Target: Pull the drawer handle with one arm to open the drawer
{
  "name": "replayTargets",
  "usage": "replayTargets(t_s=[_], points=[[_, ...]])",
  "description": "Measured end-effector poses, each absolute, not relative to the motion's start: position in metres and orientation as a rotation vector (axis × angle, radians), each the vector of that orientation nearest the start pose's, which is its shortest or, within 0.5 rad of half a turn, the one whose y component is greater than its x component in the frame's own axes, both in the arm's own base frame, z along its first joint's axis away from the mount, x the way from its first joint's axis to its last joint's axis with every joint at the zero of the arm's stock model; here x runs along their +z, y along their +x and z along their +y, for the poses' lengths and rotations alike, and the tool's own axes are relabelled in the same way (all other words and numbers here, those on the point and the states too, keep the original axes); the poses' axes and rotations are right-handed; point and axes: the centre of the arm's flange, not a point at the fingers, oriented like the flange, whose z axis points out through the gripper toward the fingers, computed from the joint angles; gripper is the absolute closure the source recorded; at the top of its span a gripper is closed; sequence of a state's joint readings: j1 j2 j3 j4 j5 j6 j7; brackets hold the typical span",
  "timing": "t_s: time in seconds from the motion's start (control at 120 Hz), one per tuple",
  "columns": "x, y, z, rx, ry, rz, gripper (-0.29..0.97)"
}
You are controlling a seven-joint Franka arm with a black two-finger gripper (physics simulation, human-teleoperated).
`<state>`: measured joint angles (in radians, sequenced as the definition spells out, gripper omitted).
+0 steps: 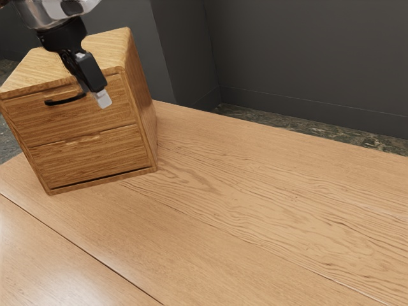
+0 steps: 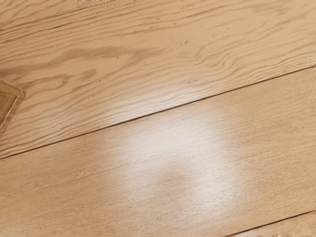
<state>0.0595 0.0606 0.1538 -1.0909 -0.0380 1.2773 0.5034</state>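
A wooden cabinet (image 1: 83, 127) with two drawers stands at the back of the table, on the exterior view's left. The top drawer (image 1: 76, 115) carries a curved black handle (image 1: 64, 100). The lower drawer (image 1: 89, 156) sits flush in the cabinet's front. My gripper (image 1: 101, 97) comes down from the upper left and hangs in front of the top drawer. Its tip is just beside the handle's end on the exterior view's right. In the wrist view a corner of the cabinet's base (image 2: 7, 106) shows, with table planks below my hand.
The wooden table (image 1: 255, 210) stretches wide toward the exterior view's right and front, with plank seams running across it (image 2: 163, 111). Dark grey walls (image 1: 306, 51) stand behind the table.
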Motion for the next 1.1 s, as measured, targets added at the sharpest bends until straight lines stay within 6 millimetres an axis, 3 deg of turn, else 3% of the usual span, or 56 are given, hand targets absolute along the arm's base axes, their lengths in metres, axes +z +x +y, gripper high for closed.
replayTargets(t_s=[0.25, 0.35, 0.467, 0.558, 0.683, 0.733, 0.817, 0.883, 1.017, 1.1], points=[[0.751, 0.529, 0.092, -0.113, -3.093, 0.654, 0.00], [0.761, 0.508, 0.089, -0.117, -3.089, 0.722, 0.00], [0.731, 0.500, 0.100, 0.015, -2.998, 0.832, 0.01], [0.706, 0.492, 0.123, 0.034, -2.876, 0.935, 0.00], [0.687, 0.463, 0.240, -0.058, -2.812, 0.854, 0.00], [0.684, 0.461, 0.268, -0.090, -2.784, 0.857, 0.00], [0.687, 0.474, 0.273, -0.139, -2.701, 0.963, 0.00], [0.695, 0.501, 0.277, -0.161, -2.614, 1.035, 0.02], [0.701, 0.534, 0.270, -0.179, -2.488, 1.175, 0.17], [0.704, 0.542, 0.280, -0.173, -2.438, 1.207, 0.23]])
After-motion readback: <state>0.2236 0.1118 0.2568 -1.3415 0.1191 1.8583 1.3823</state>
